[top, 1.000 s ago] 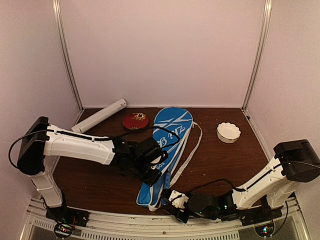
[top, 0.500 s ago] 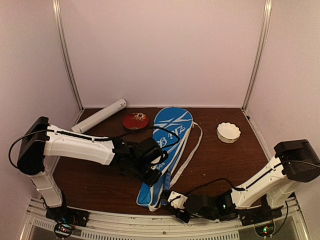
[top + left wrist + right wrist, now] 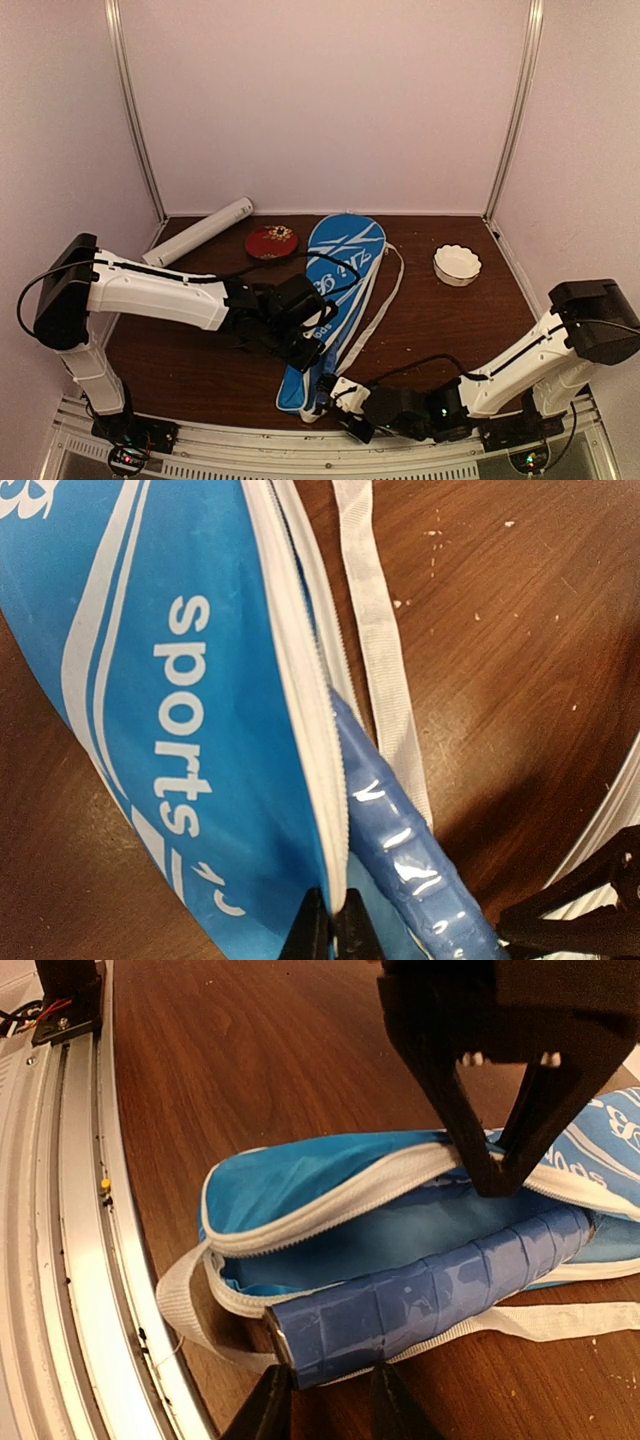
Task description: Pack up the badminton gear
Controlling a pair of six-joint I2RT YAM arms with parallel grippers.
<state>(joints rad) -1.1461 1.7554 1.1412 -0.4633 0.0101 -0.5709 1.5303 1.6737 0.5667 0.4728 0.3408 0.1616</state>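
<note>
The blue racket bag (image 3: 340, 265) lies lengthwise on the brown table, its mouth toward the front edge. My left gripper (image 3: 314, 349) is shut on the white zipper edge of the upper flap (image 3: 300, 710) and holds the mouth open; in the left wrist view its jaws (image 3: 335, 935) pinch that edge. A racket's blue handle (image 3: 450, 1280) sticks out of the mouth beside the lower zipper. My right gripper (image 3: 329, 391) is at the butt end, its fingers (image 3: 268, 1400) on either side of the handle, closing on it. The long white tube (image 3: 200, 231) lies at the back left.
A small red dish (image 3: 271, 241) sits left of the bag's far end and a white scalloped bowl (image 3: 457, 264) at the back right. The bag's white strap (image 3: 378, 300) trails along its right side. The metal front rail (image 3: 60, 1210) runs close to the bag's mouth.
My right gripper has stayed at the bag's mouth and its jaws have narrowed onto the handle. The left gripper still pinches the zipper edge.
</note>
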